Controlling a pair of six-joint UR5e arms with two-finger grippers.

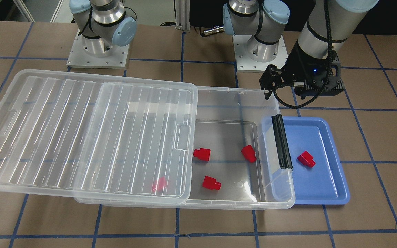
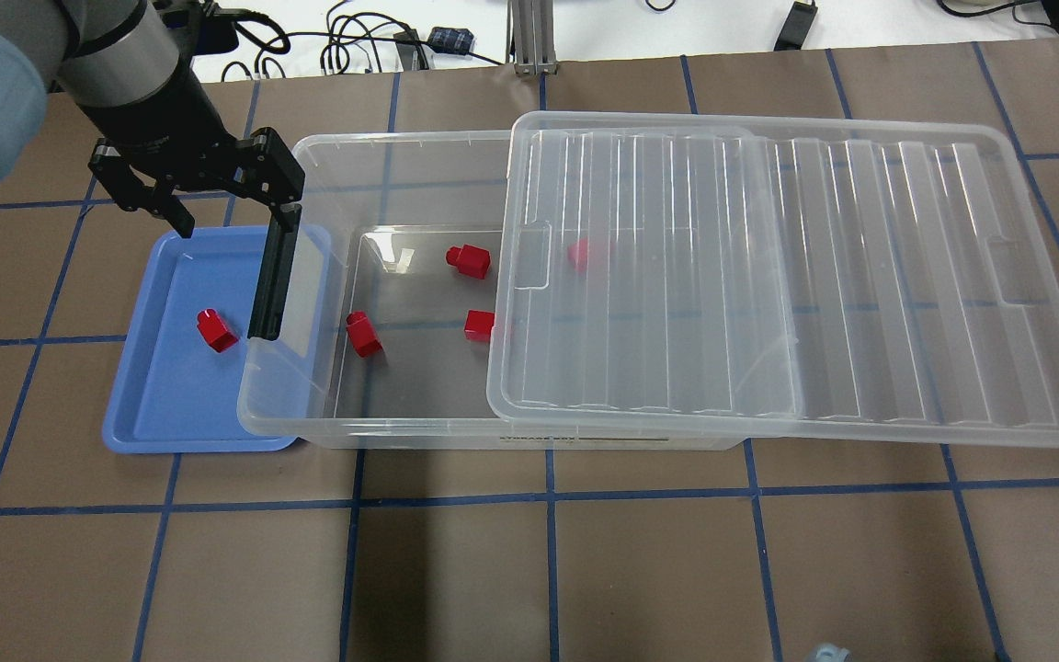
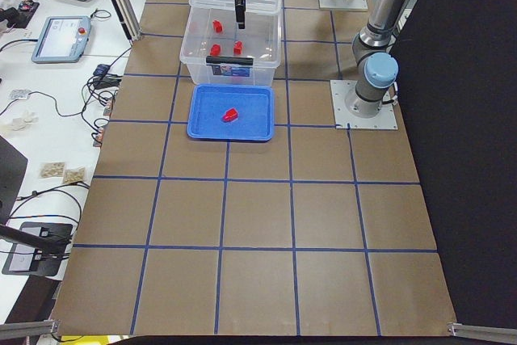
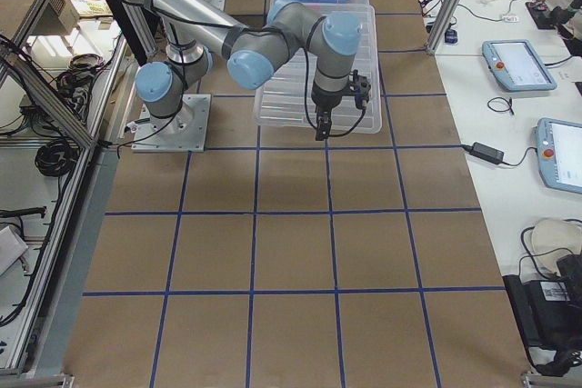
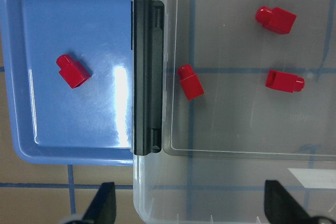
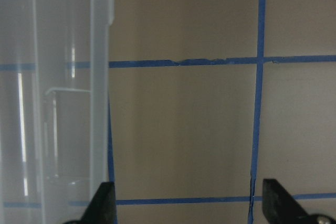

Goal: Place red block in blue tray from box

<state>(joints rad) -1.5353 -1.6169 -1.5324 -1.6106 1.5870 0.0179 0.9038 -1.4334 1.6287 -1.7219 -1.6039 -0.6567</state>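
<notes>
My left hand [image 2: 233, 207], wide and empty (hovering near the box [image 2: 419, 438] end), could clip the black latch [image 2: 270, 285] reaching the next red block [image 2: 364, 333].

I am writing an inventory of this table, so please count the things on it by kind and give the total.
1 blue tray
1 clear box
1 lid
5 red blocks: one in the blue tray, three in the uncovered part of the clear box, one seen through the lid
Total: 8
</notes>
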